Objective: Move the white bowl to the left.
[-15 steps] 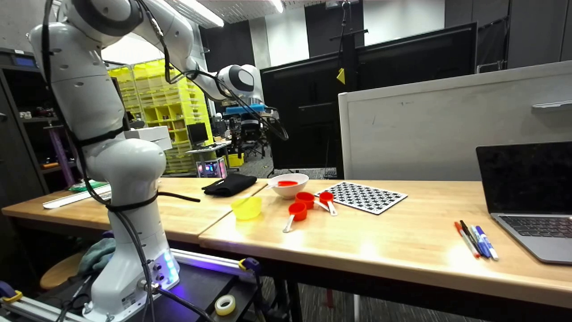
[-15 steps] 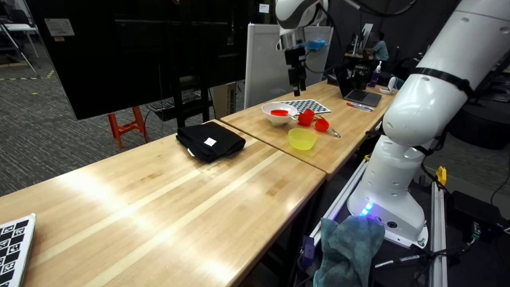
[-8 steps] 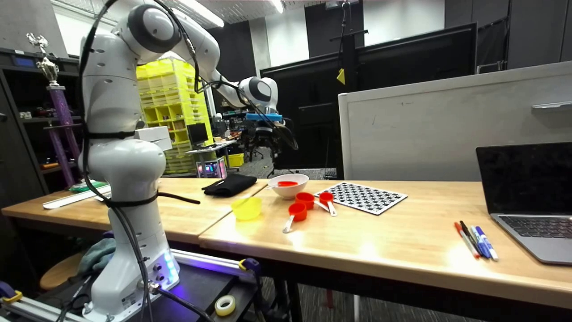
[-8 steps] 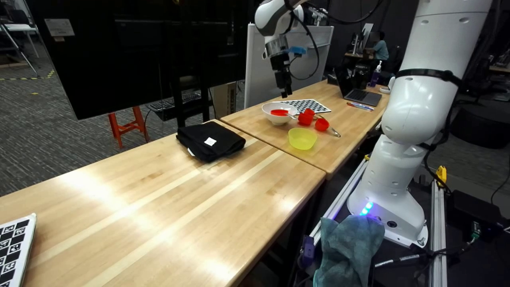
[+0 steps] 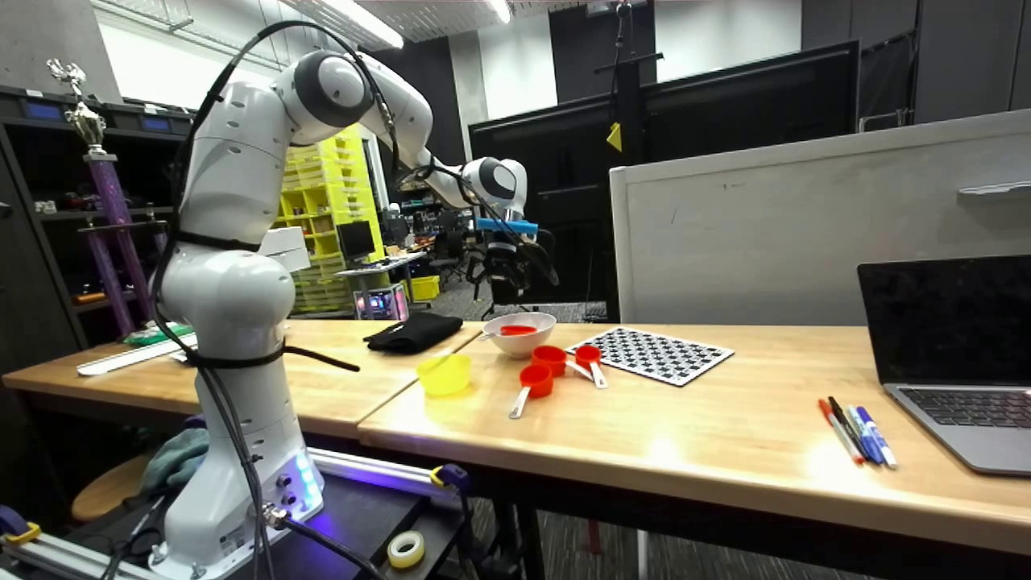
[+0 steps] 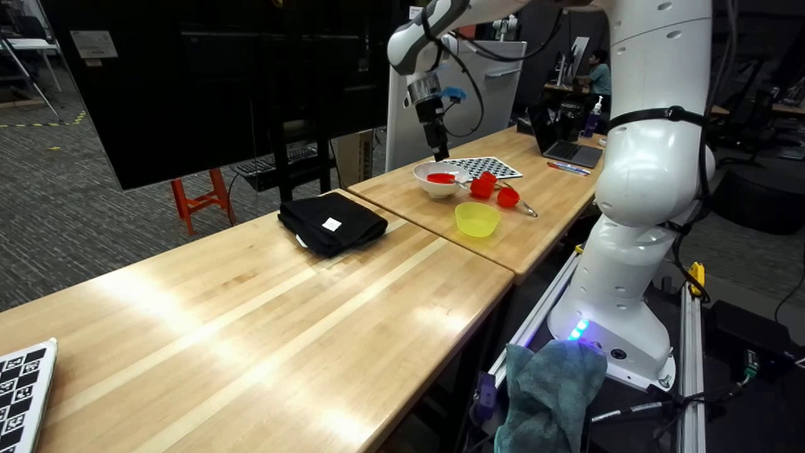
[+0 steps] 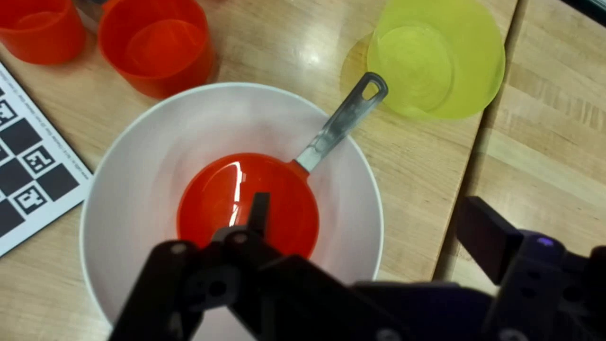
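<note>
Plainly, the jaws gape above the white bowl [image 5: 521, 344]; the checkered board [image 7: 31, 166] bears illegibly small print [image 7: 47, 127].

Yellow cup [image 7: 440, 61]: translucent, upright on the wooden table [image 5: 685, 419].
Red measuring cups [image 5: 536, 382]: four, silvery-handled, near the yellow cup.
Black cloth [image 5: 415, 333]: folded, behind the yellow cup in an exterior view.
Checkered board [image 5: 652, 355]: flat, right of the yellow cup there.
Markers [image 5: 868, 439]: bunched, well apart from the yellow cup.
Laptop [image 5: 954, 354]: open, farthest from the yellow cup.
</note>
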